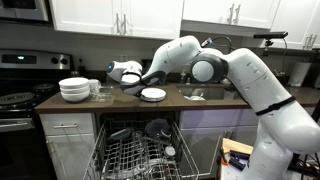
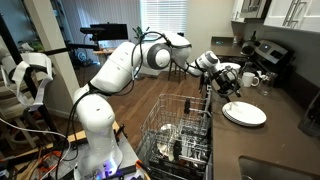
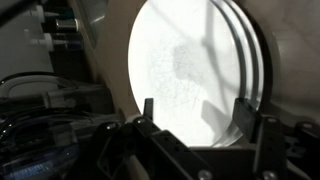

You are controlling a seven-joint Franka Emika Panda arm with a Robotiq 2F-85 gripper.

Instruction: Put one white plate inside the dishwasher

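The gripper (image 3: 195,102), fingers spread and empty, hovers near the stack of white plates (image 3: 190,70) on the counter (image 1: 115,103) over the open dishwasher (image 1: 135,150), so a good grasp probably means lowering one finger past the rim and pinching only the top plate.

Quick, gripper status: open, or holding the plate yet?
Gripper: open, fingers spread, nothing held; white plates lie beyond them.
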